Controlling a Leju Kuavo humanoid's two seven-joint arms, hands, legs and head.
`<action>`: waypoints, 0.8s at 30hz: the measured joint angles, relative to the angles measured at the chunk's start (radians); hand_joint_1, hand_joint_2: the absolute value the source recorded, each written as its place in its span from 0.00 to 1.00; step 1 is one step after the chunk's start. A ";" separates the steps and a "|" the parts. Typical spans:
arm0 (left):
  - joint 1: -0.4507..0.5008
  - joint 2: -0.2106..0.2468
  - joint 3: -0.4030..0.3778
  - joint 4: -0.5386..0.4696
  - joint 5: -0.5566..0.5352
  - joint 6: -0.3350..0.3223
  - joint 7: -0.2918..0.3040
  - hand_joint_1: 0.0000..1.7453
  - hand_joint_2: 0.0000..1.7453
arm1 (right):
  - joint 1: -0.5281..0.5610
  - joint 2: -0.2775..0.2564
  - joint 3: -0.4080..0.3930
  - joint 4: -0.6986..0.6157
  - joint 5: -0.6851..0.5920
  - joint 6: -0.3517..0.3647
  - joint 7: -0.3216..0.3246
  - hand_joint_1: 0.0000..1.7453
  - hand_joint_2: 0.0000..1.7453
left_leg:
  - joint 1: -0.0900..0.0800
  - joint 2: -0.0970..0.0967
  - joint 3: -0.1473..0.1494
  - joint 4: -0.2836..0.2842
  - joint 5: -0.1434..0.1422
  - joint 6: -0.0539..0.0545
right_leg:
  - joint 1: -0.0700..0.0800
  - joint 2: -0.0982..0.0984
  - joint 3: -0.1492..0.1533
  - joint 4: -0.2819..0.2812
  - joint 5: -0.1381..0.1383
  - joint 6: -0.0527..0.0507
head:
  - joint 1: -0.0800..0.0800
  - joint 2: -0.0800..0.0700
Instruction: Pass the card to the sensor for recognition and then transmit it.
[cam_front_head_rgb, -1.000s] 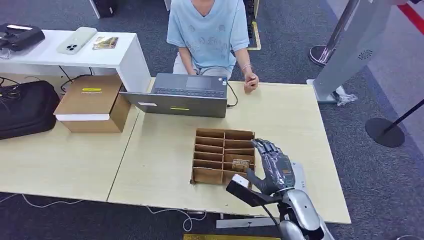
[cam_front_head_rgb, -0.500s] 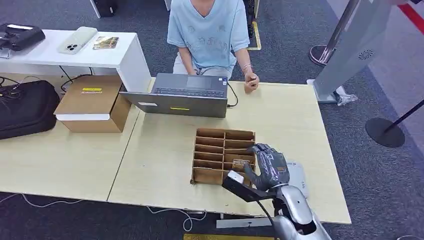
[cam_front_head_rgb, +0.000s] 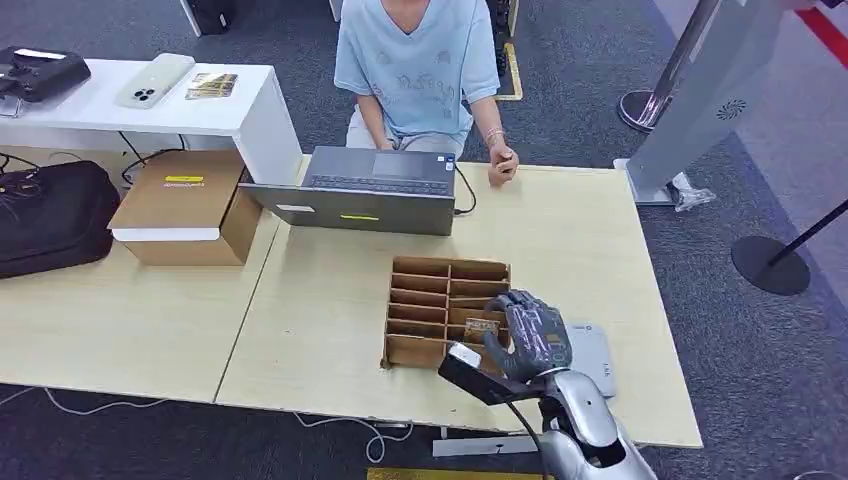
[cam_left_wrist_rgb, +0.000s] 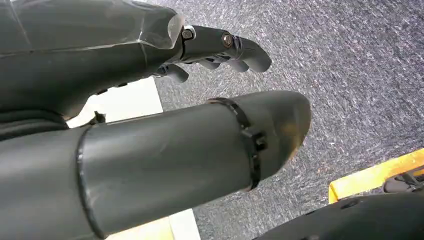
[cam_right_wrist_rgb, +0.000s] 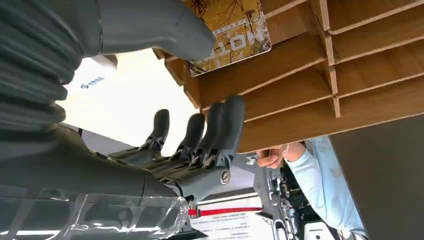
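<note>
A: Item one, the wooden organiser (cam_front_head_rgb: 440, 300). What do you read?

B: You have a rectangular tray of thin brown board, slatted into two columns of shallow compartments, lying flat on the pale wood-grain table (cam_front_head_rgb: 330, 300). Everything below is placed against it.

A: Item two, the card (cam_front_head_rgb: 482, 326).

B: A flat rectangular card, glossy, printed in yellow-brown with bare branches and pale lettering. It sits in a compartment of the organiser's right column, toward the robot's end. Your right wrist view shows it (cam_right_wrist_rgb: 235, 30) leaning on a divider slat, printed face outward, its long axis running along the slot, across the organiser's width.

A: Item three, the right hand (cam_front_head_rgb: 530, 335).

B: Dark grey, ribbed cover, silver forearm behind it. It hovers over the organiser's right near corner. In the wrist view the thumb (cam_right_wrist_rgb: 150, 25) lies just beside the card's edge and the fingers (cam_right_wrist_rgb: 220, 125) stand apart below it, bent at the knuckles and side by side; nothing is pinched. Whether the thumb touches the card, you cannot tell.

A: Item four, the left hand (cam_left_wrist_rgb: 215, 50).

B: Smooth grey shells, fingers loosely curled, holding nothing, hanging over speckled grey carpet.

A: Remainder?

B: A white, rounded sensor pad (cam_front_head_rgb: 592, 355) just right of the organiser, partly under the hand. A grey laptop (cam_front_head_rgb: 370, 190) beyond the organiser's far end, and a person in a light-blue shirt (cam_front_head_rgb: 415, 60) behind that.
</note>
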 joint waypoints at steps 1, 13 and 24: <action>0.000 0.000 0.000 0.000 0.000 0.000 0.000 0.00 0.00 | 0.000 0.000 0.001 0.002 0.000 0.000 0.000 0.47 1.00 | 0.000 0.000 0.000 0.000 0.000 0.000 | 0.000 0.000 0.000 0.000 0.000 0.000 | 0.000 0.000; 0.000 0.000 0.000 0.000 0.000 0.000 0.002 0.00 0.00 | -0.001 0.006 0.027 0.021 0.002 0.004 -0.005 0.54 1.00 | 0.000 0.000 0.000 0.000 0.000 0.000 | 0.000 0.000 0.000 0.000 0.000 0.000 | 0.000 0.000; 0.000 -0.001 -0.001 0.000 -0.001 0.000 0.005 0.00 0.00 | -0.008 0.013 0.050 0.043 0.002 0.007 -0.006 0.59 1.00 | 0.000 0.000 0.000 0.000 0.000 0.000 | 0.000 0.000 0.000 0.000 0.000 0.000 | 0.000 0.000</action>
